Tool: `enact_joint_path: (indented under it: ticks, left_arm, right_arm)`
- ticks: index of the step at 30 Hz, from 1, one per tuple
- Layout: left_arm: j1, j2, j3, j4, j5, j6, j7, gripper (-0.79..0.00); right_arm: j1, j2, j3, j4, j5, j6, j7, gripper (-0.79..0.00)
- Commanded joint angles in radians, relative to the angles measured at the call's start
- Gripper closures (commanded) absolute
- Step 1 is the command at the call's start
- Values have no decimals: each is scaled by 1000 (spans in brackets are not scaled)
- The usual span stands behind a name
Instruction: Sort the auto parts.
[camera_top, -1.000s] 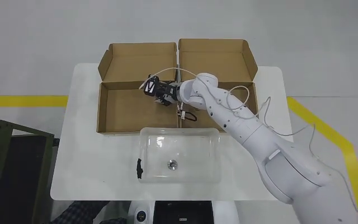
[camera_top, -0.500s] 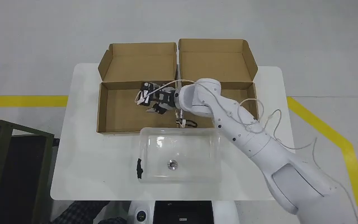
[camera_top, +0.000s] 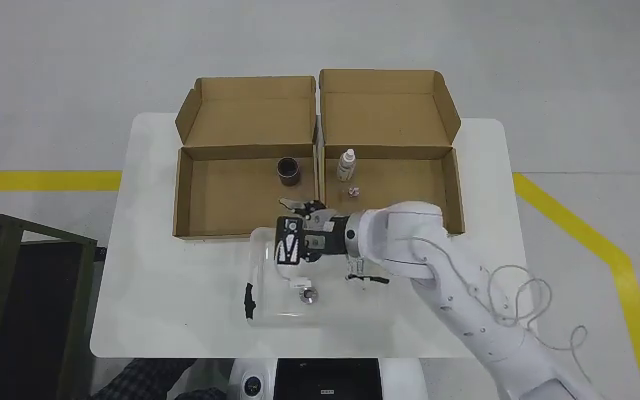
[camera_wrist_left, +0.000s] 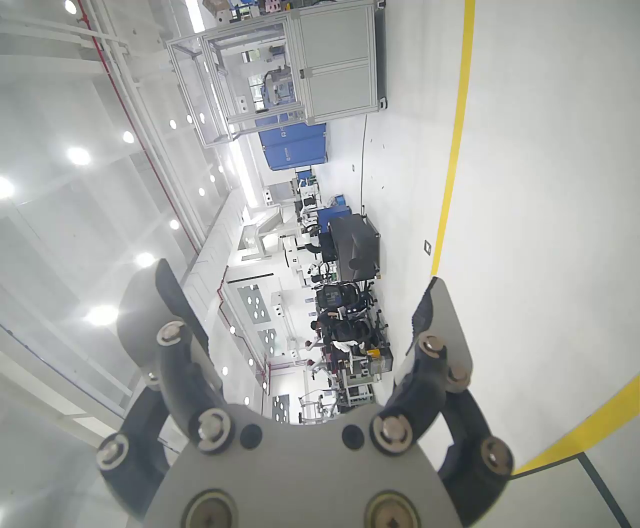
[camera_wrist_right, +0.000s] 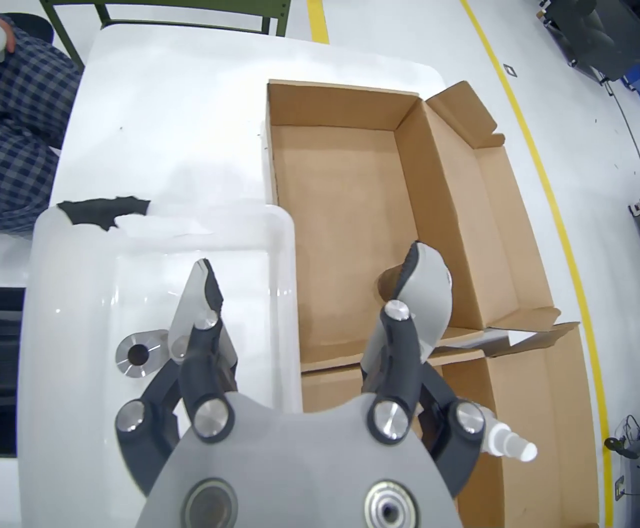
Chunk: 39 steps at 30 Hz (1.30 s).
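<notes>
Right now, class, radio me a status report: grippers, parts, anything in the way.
Right gripper open, empty, over rim of clear bin. Left gripper open, empty. Silver part lies in bin, nothing blocking it.

You've got a white table (camera_top: 150, 250) bearing an open cardboard box (camera_top: 215, 205) touching a second box (camera_top: 410, 190). A clear bin (camera_top: 350, 318) sits just beside them.

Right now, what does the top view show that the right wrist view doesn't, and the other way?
Top view alone: a small silver metal part beside the white plastic bottle in the right brown cardboard box. Right wrist view alone: the bolted grey plate behind the open right gripper. Both: the bottle, the dark brown cylinder in the left cardboard box, the silver metal cylinder in the clear plastic bin.
</notes>
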Motion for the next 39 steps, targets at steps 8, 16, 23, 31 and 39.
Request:
enact_joint_path:
  ticks: [8, 16, 23, 31, 39]
  left_arm:
    - [0, 0, 0, 0, 0, 0, 0, -785]
    - [0, 0, 0, 0, 0, 0, 0, -785]
    - [0, 0, 0, 0, 0, 0, 0, -785]
    - [0, 0, 0, 0, 0, 0, 0, -785]
    - [0, 0, 0, 0, 0, 0, 0, -785]
  right_arm:
    - [-127, 38, 61, -74, -18, -92, -19, -606]
    - [-196, 60, 81, -101, -48, -126, -30, -603]
    - [-228, 70, 68, -88, -80, -119, -48, -631]
    - [-239, 77, 46, -34, -101, -109, -61, -622]
    - [-214, 78, 8, 23, -120, -109, -59, -594]
